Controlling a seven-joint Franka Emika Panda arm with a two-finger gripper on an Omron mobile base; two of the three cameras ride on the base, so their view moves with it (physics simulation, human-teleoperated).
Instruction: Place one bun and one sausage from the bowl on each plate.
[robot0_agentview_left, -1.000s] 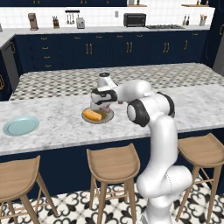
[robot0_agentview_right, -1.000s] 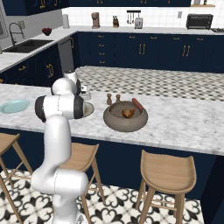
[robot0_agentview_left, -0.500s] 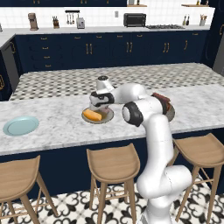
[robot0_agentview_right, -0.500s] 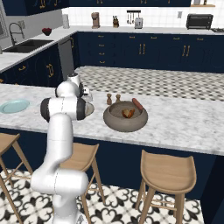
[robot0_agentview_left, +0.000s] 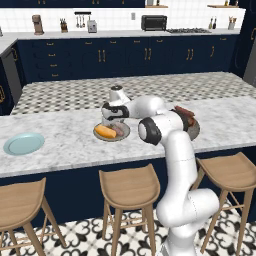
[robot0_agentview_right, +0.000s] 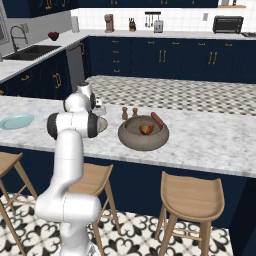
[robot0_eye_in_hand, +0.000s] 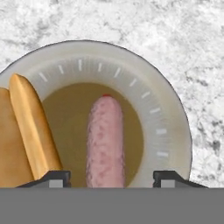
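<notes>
gripper (robot0_eye_in_hand: 111, 179) spread wide, sausage (robot0_eye_in_hand: 105, 140) lying free between its fingertips on the plate (robot0_eye_in_hand: 166, 122).

Two plates (robot0_agentview_left: 111, 135) (robot0_agentview_left: 23, 144), one bowl (robot0_agentview_right: 143, 133), two buns (robot0_agentview_left: 105, 131) (robot0_agentview_right: 146, 129), two sausages (robot0_eye_in_hand: 105, 140) (robot0_agentview_right: 157, 119).

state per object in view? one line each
gripper: open, above the tan plate, holding nothing
tan plate: holds one bun and one sausage
bun: lying on the tan plate
sausage: lying beside the bun
blue plate: empty
bowl: holds a bun, a sausage leaning on its rim
</notes>
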